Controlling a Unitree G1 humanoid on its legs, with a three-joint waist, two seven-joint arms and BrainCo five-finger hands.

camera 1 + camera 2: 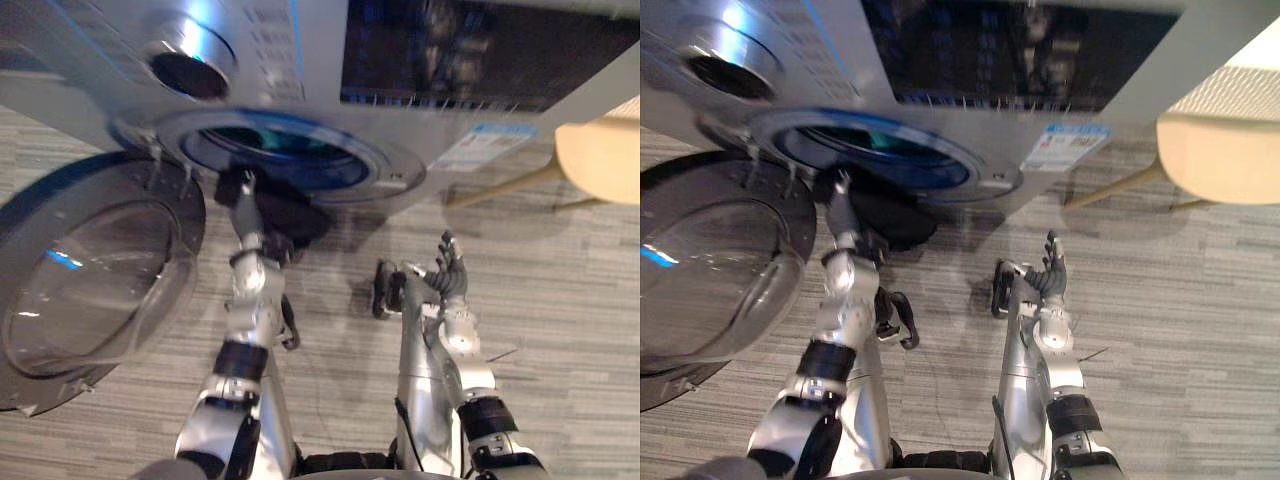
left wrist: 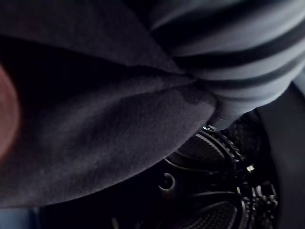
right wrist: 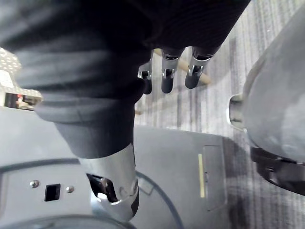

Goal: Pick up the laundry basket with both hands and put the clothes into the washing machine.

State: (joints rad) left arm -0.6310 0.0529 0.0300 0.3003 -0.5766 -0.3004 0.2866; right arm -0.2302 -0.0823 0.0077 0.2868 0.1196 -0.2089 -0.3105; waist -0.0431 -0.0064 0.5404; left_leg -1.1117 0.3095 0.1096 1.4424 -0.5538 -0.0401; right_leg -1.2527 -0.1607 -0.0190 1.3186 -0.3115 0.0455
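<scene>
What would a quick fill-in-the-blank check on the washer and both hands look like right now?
The door of the washing machine stands ____.
The left hand is at the drum opening, against dark ____.
The right hand, fingers straight, holds ____.
Missing: open; clothes; nothing.

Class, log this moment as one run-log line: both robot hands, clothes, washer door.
left robot hand: at drum opening, against dark clothes | right robot hand: open, empty, over floor | door: open
</scene>
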